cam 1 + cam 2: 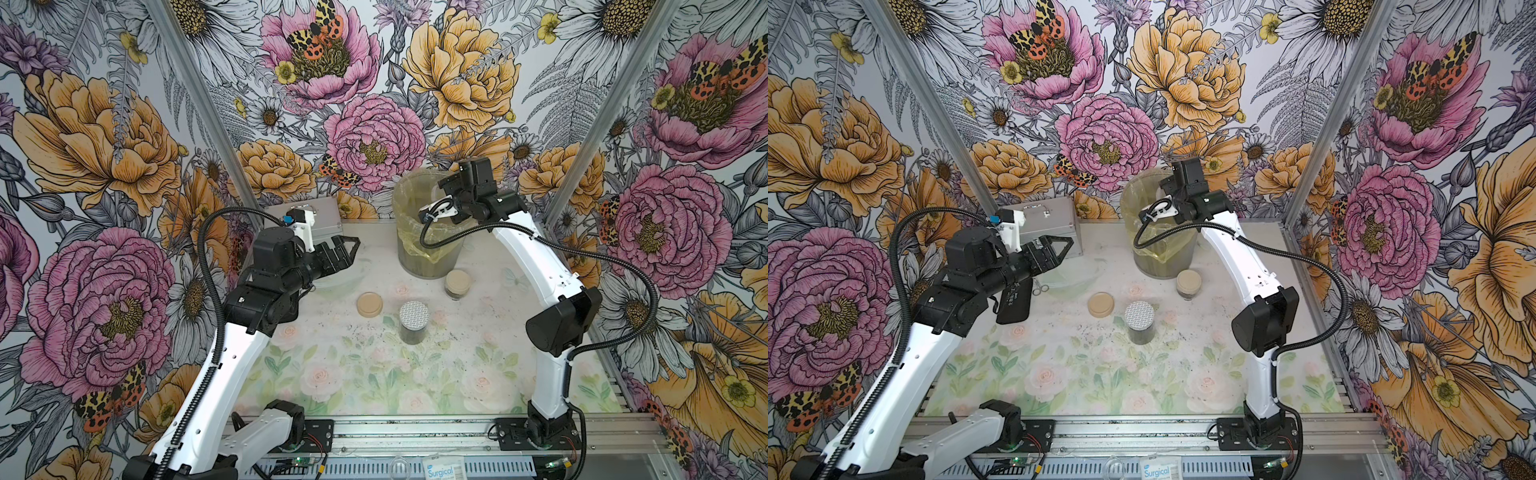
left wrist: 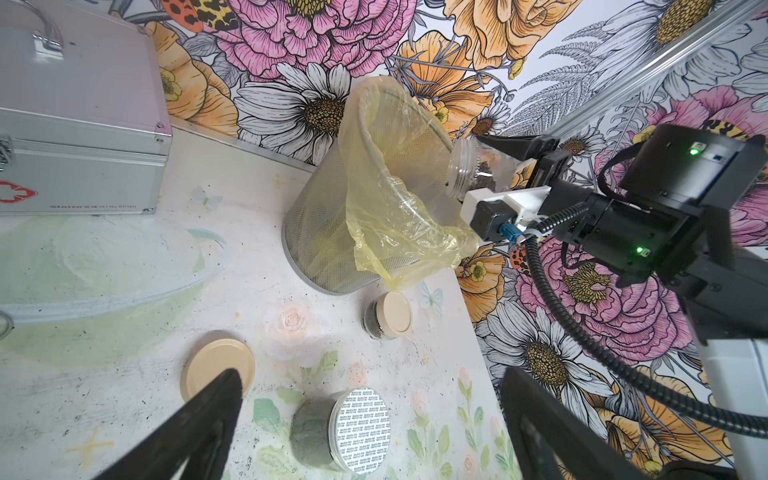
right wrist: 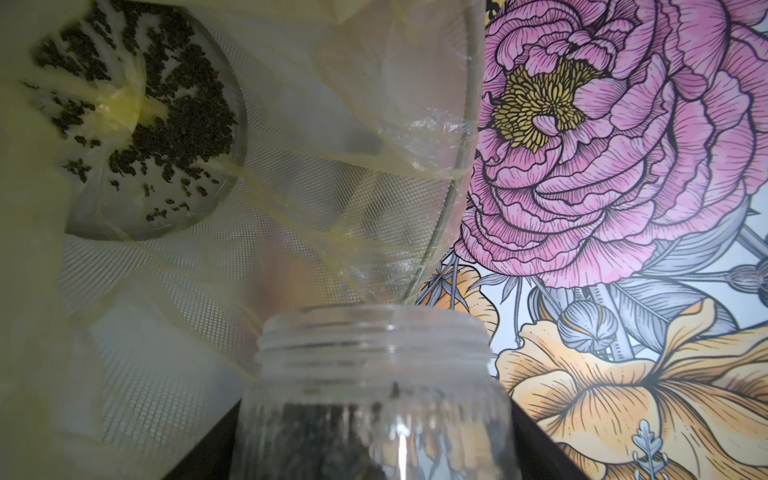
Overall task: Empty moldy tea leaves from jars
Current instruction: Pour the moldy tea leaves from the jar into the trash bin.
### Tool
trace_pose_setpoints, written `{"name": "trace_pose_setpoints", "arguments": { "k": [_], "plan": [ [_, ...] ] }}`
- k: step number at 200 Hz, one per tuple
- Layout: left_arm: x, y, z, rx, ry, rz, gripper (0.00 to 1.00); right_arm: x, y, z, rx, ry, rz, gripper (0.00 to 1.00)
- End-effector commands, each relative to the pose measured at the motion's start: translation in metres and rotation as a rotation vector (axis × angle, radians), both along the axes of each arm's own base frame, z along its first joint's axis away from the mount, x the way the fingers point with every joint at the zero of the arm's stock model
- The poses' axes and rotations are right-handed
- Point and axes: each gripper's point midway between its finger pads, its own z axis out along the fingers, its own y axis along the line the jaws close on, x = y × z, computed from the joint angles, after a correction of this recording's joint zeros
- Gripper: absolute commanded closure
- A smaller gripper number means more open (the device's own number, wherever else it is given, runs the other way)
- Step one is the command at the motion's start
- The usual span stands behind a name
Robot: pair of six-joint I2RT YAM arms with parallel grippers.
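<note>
Floral-papered booth, table [image 1: 374, 374] covered in a rose-print mat. Silver metal case [image 1: 328, 224] sits back left. The mesh bin [image 2: 320, 232] stands back centre, lined with a yellow bag [image 2: 395, 208].

The right arm reaches over the bin rim. The right gripper [image 2: 482, 168] is clamped on an open jar [image 3: 374, 374], which lies roughly on its side with its mouth pointing into the bag. Some tea leaves [image 3: 166, 124] are scattered on the bag bottom, and a dark clump is left inside the held jar, so I'd call that pour partial.

The left gripper [image 1: 347, 251] has its jaws spread wide and holds nothing. It hovers near the case and above a clear bowl [image 2: 216, 257], well apart from the jars.

Still to do:
- The tan-lid jar [image 1: 457, 284] is upright just beside the bin base, capped and dark inside.
- The silver-lid jar [image 1: 414, 322] stands nearer the front, capped and full-looking.

A loose tan lid [image 1: 369, 304] lies flat near the silver-lid jar and is probably off the held one. Dark crumbs [image 1: 353, 332] are on the mat.

My read: under a third done. Shake out jar one, then uncap and dump the other two.
</note>
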Motion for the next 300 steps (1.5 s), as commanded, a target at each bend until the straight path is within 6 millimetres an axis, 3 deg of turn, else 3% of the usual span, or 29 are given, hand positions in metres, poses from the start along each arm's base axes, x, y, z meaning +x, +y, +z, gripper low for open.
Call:
{"name": "trace_pose_setpoints", "arguments": {
  "k": [1, 54, 93, 133, 168, 212, 300],
  "plan": [
    [-0.004, 0.001, 0.006, -0.022, -0.025, -0.009, 0.01, -0.006, 0.006, 0.025, -0.022, -0.071, 0.029, 1.0],
    [-0.003, 0.005, 0.006, -0.027, -0.024, -0.004, 0.01, -0.009, 0.005, 0.032, -0.042, -0.089, 0.054, 1.0],
    [-0.002, 0.006, 0.008, -0.054, -0.022, 0.005, 0.01, -0.015, 0.0, 0.021, -0.087, -0.055, 0.082, 1.0],
    [-0.001, -0.004, 0.015, -0.138, -0.032, -0.026, 0.01, -0.021, -0.021, 0.001, -0.174, -0.008, 0.085, 1.0],
    [0.001, -0.006, 0.009, -0.143, -0.017, -0.031, 0.01, -0.009, -0.006, 0.021, -0.141, -0.065, 0.116, 1.0],
    [0.0, 0.0, 0.005, -0.14, -0.015, -0.013, 0.01, -0.005, -0.008, 0.027, -0.102, -0.076, 0.081, 1.0],
    [0.0, 0.001, 0.006, -0.144, -0.017, -0.011, 0.01, 0.004, 0.003, 0.074, 0.157, -0.165, -0.002, 1.0]
  ]
}}
